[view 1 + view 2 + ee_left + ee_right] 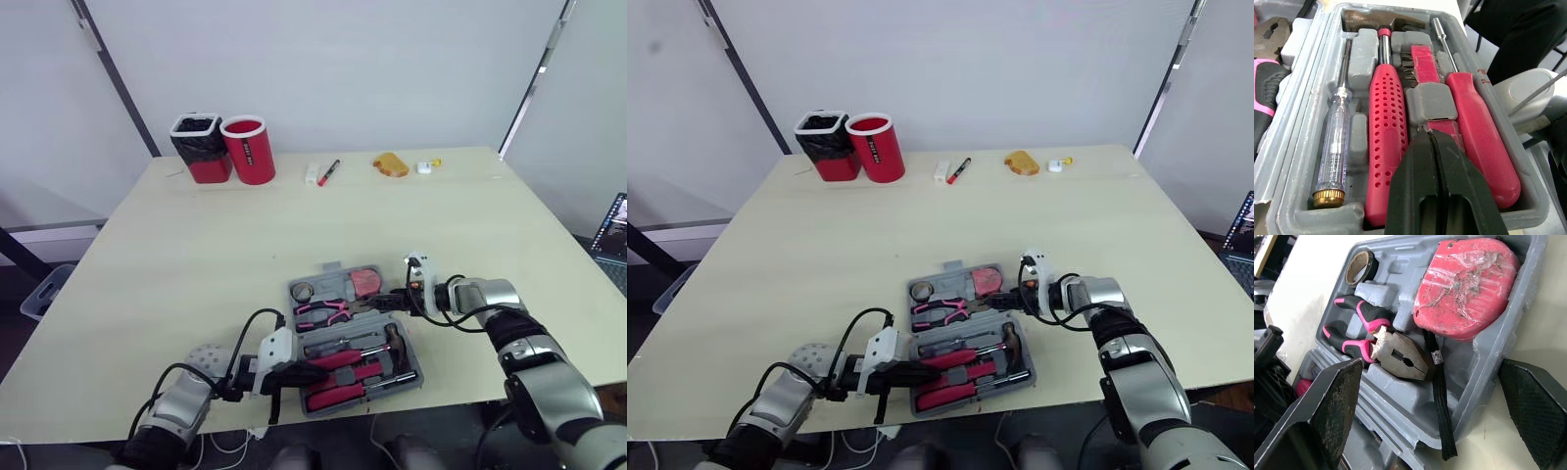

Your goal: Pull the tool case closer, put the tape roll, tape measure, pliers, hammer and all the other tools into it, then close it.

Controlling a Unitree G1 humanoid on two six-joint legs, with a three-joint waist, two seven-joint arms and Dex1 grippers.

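Tool case (1300,147), moulded grey plastic, lies open at the near edge of the worktop (294,215), long axis roughly left to right. Its far tray holds the tape roll (1359,267), pink-gripped steel pliers (1396,350) and a scuffed red tape measure (1464,289); its near tray holds the hammer (1383,122), which has a perforated red handle. Right end effector (1430,369), spread wide and empty, straddles the far tray's right rim, so it is judged the nearer arm for folding that half over. Left end effector (1432,142), fingers pressed together with nothing between them, sits over the near tray's left end.
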